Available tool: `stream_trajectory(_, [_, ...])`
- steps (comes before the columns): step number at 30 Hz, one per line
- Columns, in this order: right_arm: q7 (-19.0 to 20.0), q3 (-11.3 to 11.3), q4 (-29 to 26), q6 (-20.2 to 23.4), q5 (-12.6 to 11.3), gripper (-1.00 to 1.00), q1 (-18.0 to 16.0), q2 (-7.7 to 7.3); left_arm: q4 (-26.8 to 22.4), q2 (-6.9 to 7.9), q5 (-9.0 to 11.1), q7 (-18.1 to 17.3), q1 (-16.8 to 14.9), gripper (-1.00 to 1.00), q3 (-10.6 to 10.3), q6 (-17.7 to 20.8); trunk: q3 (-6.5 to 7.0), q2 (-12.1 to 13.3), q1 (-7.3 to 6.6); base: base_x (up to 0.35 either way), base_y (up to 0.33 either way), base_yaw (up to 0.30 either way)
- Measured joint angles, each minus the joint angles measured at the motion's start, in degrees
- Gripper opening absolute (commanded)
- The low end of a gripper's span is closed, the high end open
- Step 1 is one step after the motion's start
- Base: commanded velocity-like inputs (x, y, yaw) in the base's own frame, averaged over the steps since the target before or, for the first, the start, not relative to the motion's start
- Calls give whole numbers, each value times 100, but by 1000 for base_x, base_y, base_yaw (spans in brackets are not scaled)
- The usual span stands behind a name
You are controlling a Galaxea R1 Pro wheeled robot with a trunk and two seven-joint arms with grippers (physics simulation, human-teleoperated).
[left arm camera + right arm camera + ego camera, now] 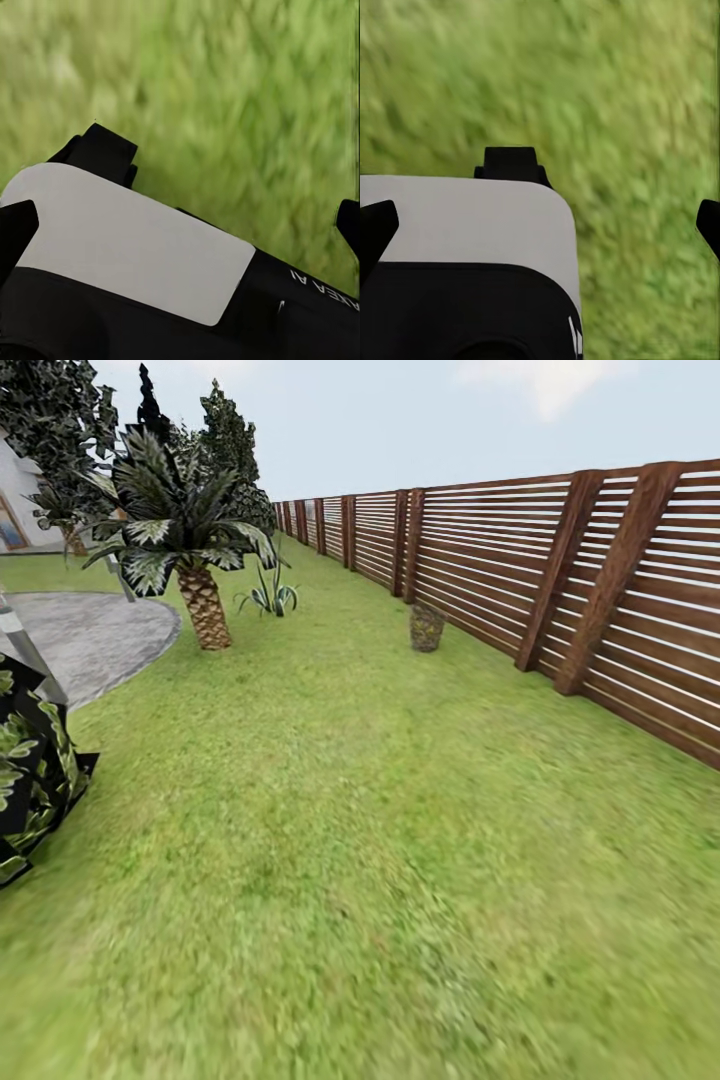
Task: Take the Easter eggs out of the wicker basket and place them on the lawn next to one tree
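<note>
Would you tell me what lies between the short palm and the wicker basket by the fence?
In the head view, a small spiky-leaved plant stands near the palm; the rest of the way to the wicker basket is bare lawn.

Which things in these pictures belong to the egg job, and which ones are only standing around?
For the job:
wicker basket, far off by the fence
lawn
short palm

Standing around:
wooden fence
grey paved patch
small spiky plant
dark leafy bush
</note>
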Motion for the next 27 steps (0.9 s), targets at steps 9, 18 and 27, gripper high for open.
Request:
stream_trajectory(9, [4, -4, 8, 40, -16, 100, 1, -11, 0, 3, 0, 0, 0, 100, -2, 0, 0, 0, 0, 337, 0, 0])
stream_trajectory(18, [5, -5, 8, 10, -3, 100, 1, -3, 0, 3, 0, 0, 0, 100, -2, 0, 0, 0, 0, 337, 0, 0])
stream_trajectory(27, [5, -5, 8, 1, 0, 100, 1, 11, 0, 3, 0, 0, 0, 100, -2, 0, 0, 0, 0, 337, 0, 0])
